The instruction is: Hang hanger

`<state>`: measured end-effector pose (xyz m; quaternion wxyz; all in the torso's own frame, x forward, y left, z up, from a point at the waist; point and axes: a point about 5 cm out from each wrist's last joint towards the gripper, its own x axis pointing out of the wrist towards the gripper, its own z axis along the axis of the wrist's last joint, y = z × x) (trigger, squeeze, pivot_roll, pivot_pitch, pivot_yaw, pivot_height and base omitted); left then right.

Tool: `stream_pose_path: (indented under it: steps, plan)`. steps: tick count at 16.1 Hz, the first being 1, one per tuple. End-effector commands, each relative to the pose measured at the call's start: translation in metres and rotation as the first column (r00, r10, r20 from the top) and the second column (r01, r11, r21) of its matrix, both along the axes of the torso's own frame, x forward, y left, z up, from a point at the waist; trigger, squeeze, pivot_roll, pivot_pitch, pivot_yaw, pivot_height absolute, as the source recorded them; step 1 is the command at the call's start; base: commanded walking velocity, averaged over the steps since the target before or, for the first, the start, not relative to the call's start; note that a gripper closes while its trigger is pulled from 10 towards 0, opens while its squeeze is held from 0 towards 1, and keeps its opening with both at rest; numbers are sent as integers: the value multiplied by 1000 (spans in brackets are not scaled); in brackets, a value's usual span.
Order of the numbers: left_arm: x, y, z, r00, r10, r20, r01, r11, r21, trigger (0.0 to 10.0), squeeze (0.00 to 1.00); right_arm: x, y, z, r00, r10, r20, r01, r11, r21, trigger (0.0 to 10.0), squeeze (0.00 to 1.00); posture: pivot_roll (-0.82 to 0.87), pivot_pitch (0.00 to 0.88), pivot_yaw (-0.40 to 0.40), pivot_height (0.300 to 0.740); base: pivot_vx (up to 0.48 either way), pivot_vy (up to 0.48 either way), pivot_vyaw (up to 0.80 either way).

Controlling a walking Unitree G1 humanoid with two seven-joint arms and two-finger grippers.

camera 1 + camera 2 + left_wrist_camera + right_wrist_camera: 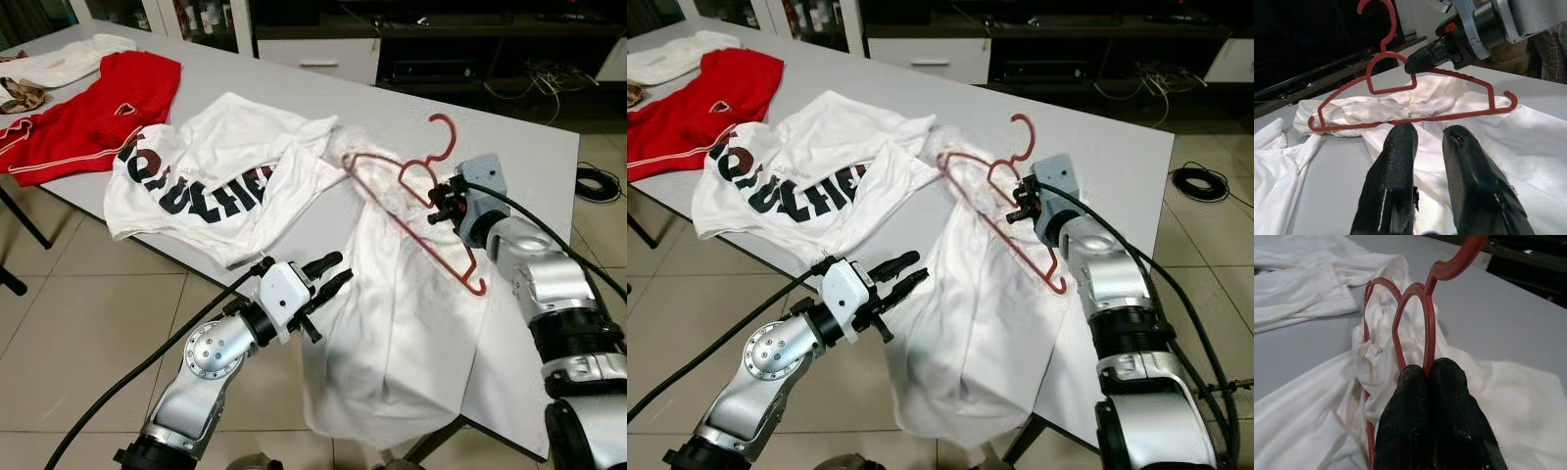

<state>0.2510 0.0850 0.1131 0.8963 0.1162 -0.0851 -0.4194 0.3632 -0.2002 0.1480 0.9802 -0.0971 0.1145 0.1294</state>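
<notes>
While the right hand (438, 199) pinches the red hanger (416, 201) raised over a white shirt (392, 323), the left hand (331, 274) hovers open near the desk (529, 157) edge.

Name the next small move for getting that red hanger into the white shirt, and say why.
Probably bring the left gripper in to grasp the white shirt near its collar. The right gripper already pinches the red hanger, which is held up over the shirt, while the left is open and holds nothing.

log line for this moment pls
right claw: shut on red plastic hanger | left claw: open, by plain white shirt | shirt drapes over grey table edge
</notes>
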Motion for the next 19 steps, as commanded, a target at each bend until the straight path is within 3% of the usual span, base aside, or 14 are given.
stream_pose_path:
  steps: [1,3,4,6,8,10,15,17,19]
  plan:
    - [1,1,4,1000,5,8,-5,1000,-6,10000,0,5,-4,11,998,-33,54,32,999,9,0,0,-53,0,37,736,0,0,0]
    - [3,1,5,1000,4,11,-4,1000,-6,10000,0,4,5,20,995,45,93,-55,993,106,0,0,-61,0,45,736,0,0,0]
    - [3,0,6,1000,2,15,-2,1000,-8,10000,0,1,4,31,988,95,122,-120,967,223,0,0,-64,0,43,736,0,0,0]
    - [4,-1,7,1000,2,17,-2,1000,-15,10000,0,-8,-6,44,975,164,150,-201,938,281,0,0,-75,0,45,736,0,0,0]
    - [2,-3,8,1000,-4,17,5,1000,-26,10000,0,-21,-17,51,960,240,145,-273,918,288,0,0,-88,0,42,736,0,0,0]
    - [6,-3,16,996,32,78,-28,999,-44,10000,0,-40,-23,49,935,337,114,-354,911,210,0,0,-95,0,40,736,0,0,0]
    - [7,4,25,993,77,86,-67,992,-111,10000,0,-56,-35,12,946,323,-39,-305,922,238,0,0,-96,0,31,736,0,0,0]
    - [10,9,32,989,110,95,-96,985,-144,10000,0,-73,-24,6,889,449,-88,-416,874,253,0,0,-83,0,21,736,0,0,0]
    - [11,10,36,988,120,94,-103,980,-172,10000,0,-80,-18,1,852,507,-130,-469,850,240,0,0,-81,0,20,736,0,0,0]
